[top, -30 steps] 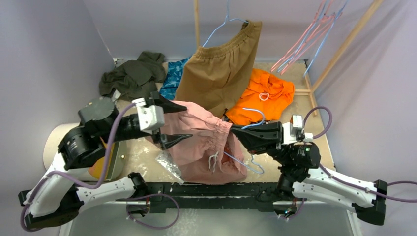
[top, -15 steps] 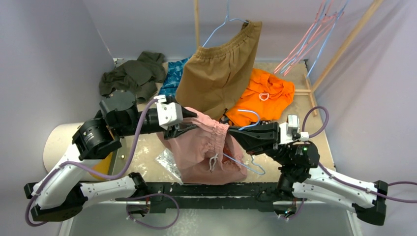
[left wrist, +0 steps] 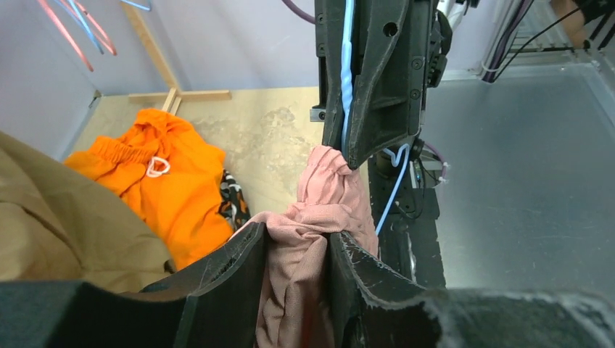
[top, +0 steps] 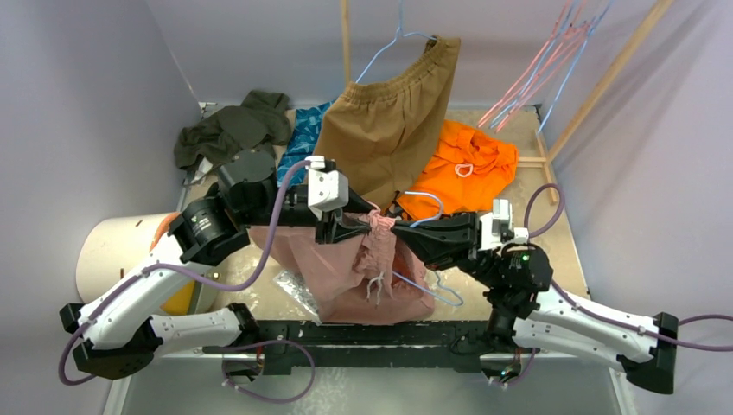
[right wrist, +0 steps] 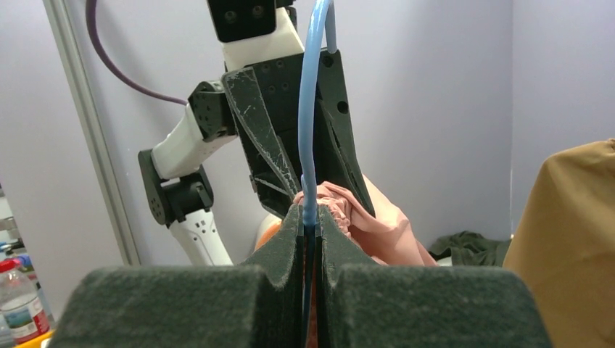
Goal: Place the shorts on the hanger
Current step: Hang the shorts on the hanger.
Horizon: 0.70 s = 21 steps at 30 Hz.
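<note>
While the left gripper [top: 366, 226] is clamped on a bunched fold of the shorts [top: 346, 275] at the gathered waistband, the right gripper [top: 400, 231] meets it almost nose to nose, with its jaws pressed tight on the thin blue wire of the hanger [right wrist: 309, 145]. The shorts are lifted at that pinched point between the two arms, and the rest of the pink fabric sags down onto the table [top: 521, 131] near its front edge. The hanger's lower wire shows just beside the fabric on the right. The step in hand appears to be working the waistband over the hanger. The next move likely calls for the left arm to draw the cloth along the wire while the right holds the hanger steady, so that the fabric drapes over it instead of sliding off.
</note>
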Each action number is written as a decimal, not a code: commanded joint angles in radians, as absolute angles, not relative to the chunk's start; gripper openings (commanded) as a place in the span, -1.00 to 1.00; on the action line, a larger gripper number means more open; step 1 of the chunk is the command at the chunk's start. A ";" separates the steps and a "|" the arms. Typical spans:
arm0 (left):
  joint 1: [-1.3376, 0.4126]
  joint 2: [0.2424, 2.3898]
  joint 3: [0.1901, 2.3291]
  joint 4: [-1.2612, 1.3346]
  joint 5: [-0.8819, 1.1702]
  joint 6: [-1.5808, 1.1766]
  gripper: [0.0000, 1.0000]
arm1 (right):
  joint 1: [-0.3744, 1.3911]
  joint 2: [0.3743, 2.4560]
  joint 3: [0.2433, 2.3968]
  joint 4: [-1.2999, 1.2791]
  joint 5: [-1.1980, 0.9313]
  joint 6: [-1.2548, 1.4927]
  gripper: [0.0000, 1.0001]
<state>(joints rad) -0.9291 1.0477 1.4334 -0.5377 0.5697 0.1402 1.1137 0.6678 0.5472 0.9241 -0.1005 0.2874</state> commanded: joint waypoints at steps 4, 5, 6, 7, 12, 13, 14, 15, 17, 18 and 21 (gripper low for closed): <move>-0.935 1.073 1.400 -0.422 0.703 0.070 -0.18 | 1.113 0.660 0.610 1.035 -0.110 0.268 -1.00; -0.935 1.075 1.393 -0.422 0.707 0.071 -0.11 | 1.114 0.660 0.613 1.035 -0.113 0.266 -1.00; -0.936 1.074 1.386 -0.422 0.705 0.072 -0.03 | 1.114 0.659 0.616 1.035 -0.115 0.267 -1.00; -0.936 1.071 1.379 -0.421 0.702 0.075 0.05 | 1.113 0.658 0.618 1.035 -0.115 0.264 -1.00; -0.936 1.054 1.368 -0.447 0.676 0.105 0.26 | 1.115 0.658 0.621 1.032 -0.117 0.262 -1.00; -0.936 1.044 1.371 -0.447 0.664 0.111 0.29 | 1.114 0.658 0.621 1.032 -0.117 0.262 -1.00; -0.936 1.033 1.372 -0.446 0.650 0.119 0.33 | 1.114 0.659 0.621 1.032 -0.117 0.262 -1.00; -0.936 1.020 1.372 -0.438 0.634 0.123 0.36 | 1.114 0.657 0.620 1.032 -0.115 0.264 -1.00; -0.936 0.996 1.386 -0.434 0.603 0.129 0.41 | 1.114 0.657 0.617 1.037 -0.115 0.266 -1.00; -0.936 0.989 1.399 -0.438 0.594 0.133 0.43 | 1.114 0.658 0.616 1.044 -0.114 0.268 -1.00; -0.936 0.975 1.440 -0.441 0.575 0.138 0.49 | 1.114 0.660 0.608 1.062 -0.112 0.272 -1.00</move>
<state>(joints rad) -0.9279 1.0096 1.3777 -0.4618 0.5961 0.1158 1.1133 0.6674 0.5514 0.9310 -0.1234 0.2798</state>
